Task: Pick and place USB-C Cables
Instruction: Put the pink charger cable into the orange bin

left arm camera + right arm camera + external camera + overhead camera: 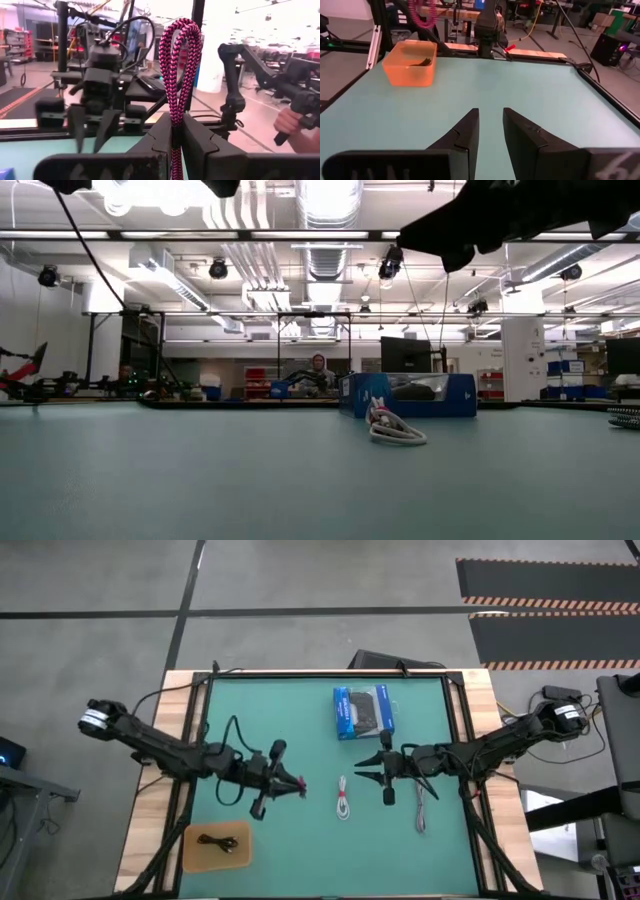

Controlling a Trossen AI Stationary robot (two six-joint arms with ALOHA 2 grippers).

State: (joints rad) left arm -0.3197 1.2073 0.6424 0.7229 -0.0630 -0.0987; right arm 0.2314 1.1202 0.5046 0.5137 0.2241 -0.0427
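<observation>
Cables: red (296, 786), white (343, 798), grey (420, 808), black (221, 843).

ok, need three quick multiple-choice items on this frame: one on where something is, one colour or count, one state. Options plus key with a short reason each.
1. Where is the black cable?
A. in the orange bin
B. on the blue box
C. in the right tool

2. What colour is the cable held by the left tool?
A. white
B. red
C. grey

3. What state is the right tool in?
A. shut on the white cable
B. shut on the grey cable
C. open, holding nothing

Key: 1 A, the high view shows the black coil inside the bin at the mat's near left corner. 2 B, the left wrist view shows a red cable pinched between its fingers. 3 C, the right wrist view shows its fingers apart with only bare mat between them.
</observation>
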